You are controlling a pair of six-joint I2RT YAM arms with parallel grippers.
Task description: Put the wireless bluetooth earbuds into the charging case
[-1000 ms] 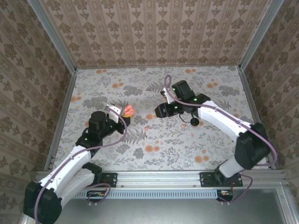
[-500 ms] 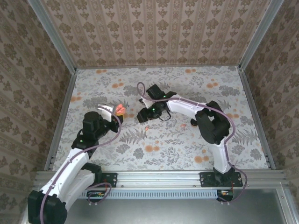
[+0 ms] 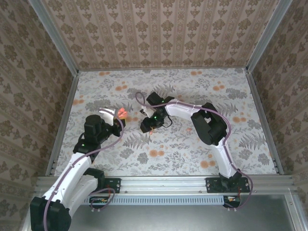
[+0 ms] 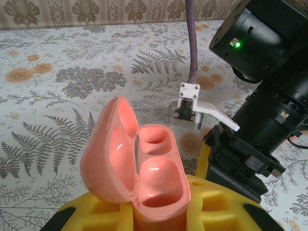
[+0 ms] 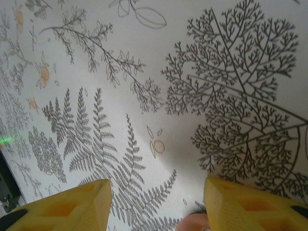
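Inside clenched left gripper (image 4: 156,214): charging case (image 4: 149,168), hinged open; right gripper (image 5: 156,202) released, near.

No word, number or brand mark can be read anywhere. On the black arm (image 4: 262,53), up and to the right of the left claw (image 4: 161,211), sits a small pale sticker (image 4: 284,114), but its print is too small to read.

Shows a salmon-pink, rounded-square plastic charging case (image 4: 159,185), clamped at its base between the yellow pads of the left gripper (image 4: 159,219). Stands upright with the hinged lid (image 4: 108,154) swung open to the left. Exposes two glossy, paler wells, one behind the other. Appears left of centre, above the floral tabletop (image 3: 122,113).
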